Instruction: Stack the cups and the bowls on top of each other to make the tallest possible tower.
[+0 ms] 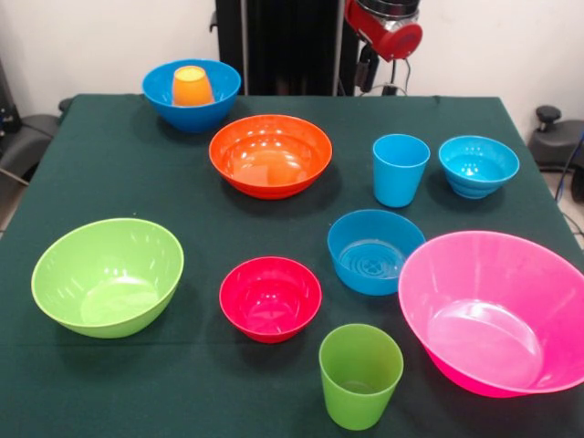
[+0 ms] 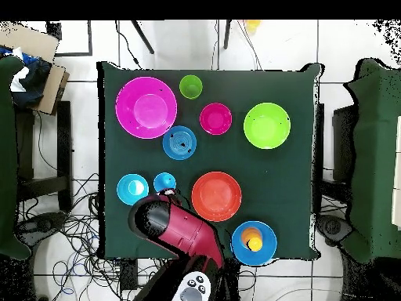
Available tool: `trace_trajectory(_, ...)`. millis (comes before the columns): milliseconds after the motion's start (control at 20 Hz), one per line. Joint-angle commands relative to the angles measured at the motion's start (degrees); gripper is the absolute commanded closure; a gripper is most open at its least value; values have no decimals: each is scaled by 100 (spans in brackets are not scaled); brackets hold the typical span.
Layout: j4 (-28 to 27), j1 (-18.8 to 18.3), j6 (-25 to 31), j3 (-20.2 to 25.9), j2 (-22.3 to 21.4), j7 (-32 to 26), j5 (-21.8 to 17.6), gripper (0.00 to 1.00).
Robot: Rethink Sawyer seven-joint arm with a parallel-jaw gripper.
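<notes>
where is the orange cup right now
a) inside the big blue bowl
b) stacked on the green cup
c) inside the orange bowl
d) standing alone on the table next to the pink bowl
a: the orange cup sits upside down inside the big blue bowl at the far corner of the table, and the overhead view shows the same cup within that bowl's rim.
</notes>
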Motion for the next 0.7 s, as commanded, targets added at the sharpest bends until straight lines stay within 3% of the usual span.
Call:
trace_trajectory(50,-117,53,-89,413,363,498,-331,100)
trace_trajectory(600,-146,58,-50,380,381,501,-338,100)
trace_trajectory(650,-162,81,-53,349,394,507,-350,0)
trace_trajectory(700,-174,100,-45,326,406,524,-349,0)
